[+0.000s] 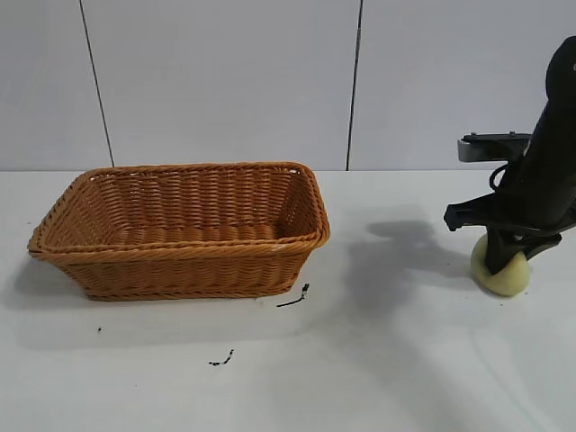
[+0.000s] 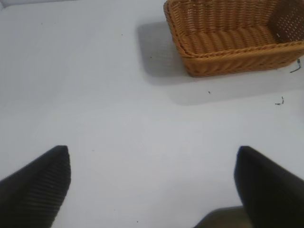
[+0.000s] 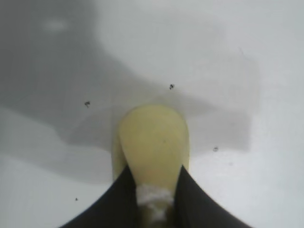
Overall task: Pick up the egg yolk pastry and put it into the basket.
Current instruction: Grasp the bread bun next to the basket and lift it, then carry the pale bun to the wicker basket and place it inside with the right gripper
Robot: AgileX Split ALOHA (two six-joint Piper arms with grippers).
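nearest the exterior camera lay bare white table (image 1: pixel 378 378) with two small dark scraps (image 1: pixel 221 359) on it, one at lower centre of the frame and another just off the basket's near right corner. behind them, at centre left of the frame, stood the basket (image 1: pixel 180 270), an orange-brown woven rectangle with flared sides and a thick braided rim, upright on the table. at the right edge of the frame the right gripper (image 1: pixel 500 266) pointed steeply down onto the egg yolk pastry (image 1: pixel 513 279), a pale yellow rounded lump that sat on the table, well apart from the basket. in the right wrist view the two dark fingers (image 3: pixel 114 199) were clenched against either side of the pastry (image 3: pixel 154 142), pinching it so that it looked narrowed between them, with a pale crumbly patch showing in the gap; whether it still touched the table could not be told from that view. in the left wrist view the left gripper (image 2: pixel 152 183) hung over bare table with its fingers (image 2: pixel 40 187) spread wide and holding nothing, the basket (image 2: pixel 228 59) lying at the upper right of that frame.
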